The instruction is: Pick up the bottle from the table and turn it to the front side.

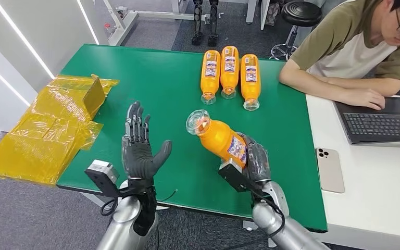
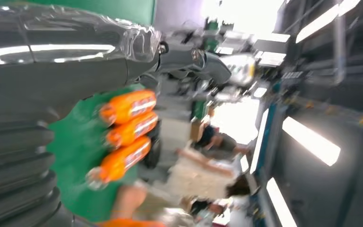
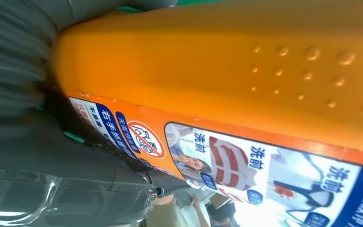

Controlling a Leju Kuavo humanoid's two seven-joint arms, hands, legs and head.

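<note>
My right hand (image 1: 255, 161) grips an orange bottle (image 1: 220, 138) above the green table (image 1: 166, 88), tilted, its clear cap end toward the far left. The right wrist view shows that bottle (image 3: 246, 61) close up, its printed label (image 3: 246, 165) facing the camera beside the thumb (image 3: 52, 170). My left hand (image 1: 139, 151) is raised over the table's near left part, palm turned inward, fingers apart, holding nothing. Three more orange bottles (image 1: 229, 73) lie side by side at the table's far edge; they appear in the left wrist view (image 2: 127, 137) past my left hand (image 2: 52, 75).
Crumpled yellow plastic wrap (image 1: 52, 127) hangs over the table's left edge. A person (image 1: 354, 52) sits at the adjoining white table (image 1: 380, 187) on the right with a laptop (image 1: 383, 122) and a phone (image 1: 329, 169). A black stool (image 1: 299, 15) stands behind.
</note>
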